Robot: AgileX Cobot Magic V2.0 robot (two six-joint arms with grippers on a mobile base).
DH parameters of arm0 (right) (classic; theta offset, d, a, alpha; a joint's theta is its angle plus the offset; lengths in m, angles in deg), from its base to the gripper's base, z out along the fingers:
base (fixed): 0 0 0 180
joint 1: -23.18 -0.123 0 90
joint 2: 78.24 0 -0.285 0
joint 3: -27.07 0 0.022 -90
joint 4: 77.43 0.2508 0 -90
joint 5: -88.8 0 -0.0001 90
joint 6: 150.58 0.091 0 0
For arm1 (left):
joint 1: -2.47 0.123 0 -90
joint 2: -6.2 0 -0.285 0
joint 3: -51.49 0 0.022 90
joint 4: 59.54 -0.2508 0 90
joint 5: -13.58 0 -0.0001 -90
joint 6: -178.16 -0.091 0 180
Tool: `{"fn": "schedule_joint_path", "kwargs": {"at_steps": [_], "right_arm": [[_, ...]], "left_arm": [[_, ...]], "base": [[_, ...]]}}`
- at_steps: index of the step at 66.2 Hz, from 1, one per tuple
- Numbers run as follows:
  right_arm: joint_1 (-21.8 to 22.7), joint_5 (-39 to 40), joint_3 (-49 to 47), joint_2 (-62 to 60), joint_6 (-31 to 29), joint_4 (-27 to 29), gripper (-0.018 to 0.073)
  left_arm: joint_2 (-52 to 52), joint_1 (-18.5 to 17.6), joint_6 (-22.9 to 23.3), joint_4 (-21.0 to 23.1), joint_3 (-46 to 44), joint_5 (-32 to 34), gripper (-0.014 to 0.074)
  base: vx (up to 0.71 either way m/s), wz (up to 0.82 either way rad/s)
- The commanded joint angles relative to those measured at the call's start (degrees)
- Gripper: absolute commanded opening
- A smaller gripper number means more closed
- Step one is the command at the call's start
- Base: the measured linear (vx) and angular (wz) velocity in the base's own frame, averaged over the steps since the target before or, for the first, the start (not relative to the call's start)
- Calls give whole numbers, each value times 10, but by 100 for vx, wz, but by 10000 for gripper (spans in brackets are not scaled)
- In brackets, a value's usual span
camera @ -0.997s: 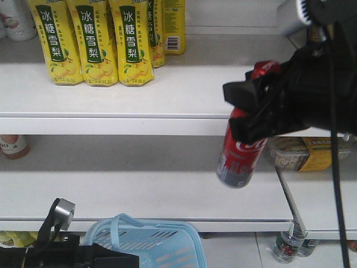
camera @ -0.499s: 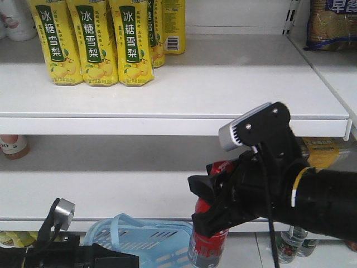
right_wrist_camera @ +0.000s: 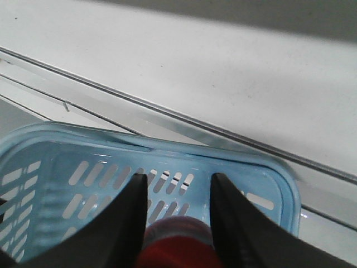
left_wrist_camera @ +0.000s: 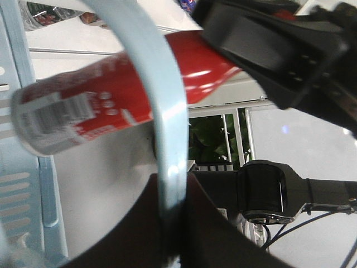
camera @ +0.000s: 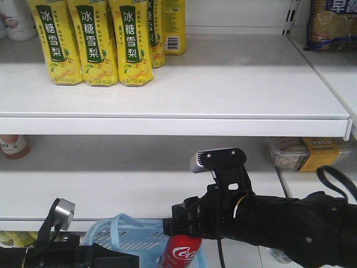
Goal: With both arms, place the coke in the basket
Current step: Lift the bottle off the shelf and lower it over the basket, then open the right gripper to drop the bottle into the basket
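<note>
The coke (camera: 181,252), red with white script, hangs upright in my right gripper (camera: 184,226), which is shut on its upper part just above the light blue basket (camera: 125,231). In the right wrist view the coke (right_wrist_camera: 177,245) sits between the black fingers (right_wrist_camera: 125,223) of my right gripper (right_wrist_camera: 178,187), over the basket's slotted inside (right_wrist_camera: 83,184). My left gripper (left_wrist_camera: 173,187) is shut on the basket's hoop handle (left_wrist_camera: 159,100). From there the coke (left_wrist_camera: 95,106) shows beyond the handle. The left arm (camera: 83,258) lies at the bottom left.
Yellow pear-drink bottles (camera: 92,42) stand on the top white shelf (camera: 223,84). The middle shelf carries a small bottle (camera: 14,146) at the left and a food pack (camera: 304,152) at the right. A snack bag (camera: 332,22) is at the upper right.
My right arm has come down and leftward with the coke, from in front of the shelves to just over the basket. The left arm and basket have not moved.
</note>
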Motion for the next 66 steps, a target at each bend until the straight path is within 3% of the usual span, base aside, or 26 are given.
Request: {"fn": "schedule_joint_path", "kwargs": {"at_steps": [1, 35, 45, 66], "right_arm": [[0, 56, -18, 15, 0, 42, 1], [0, 27, -18, 126, 0, 70, 66], [0, 1, -18, 137, 0, 71, 136], [0, -8, -18, 139, -2, 71, 370]], "left_arm": [[-18, -3, -5, 31, -6, 135, -6], [-18, -3, -5, 31, -6, 135, -6], [-18, -3, -5, 31, -6, 135, -6], [-18, -3, -5, 31, -6, 135, -6]], "base": [[0, 0], [0, 0], [0, 0], [0, 0]]}}
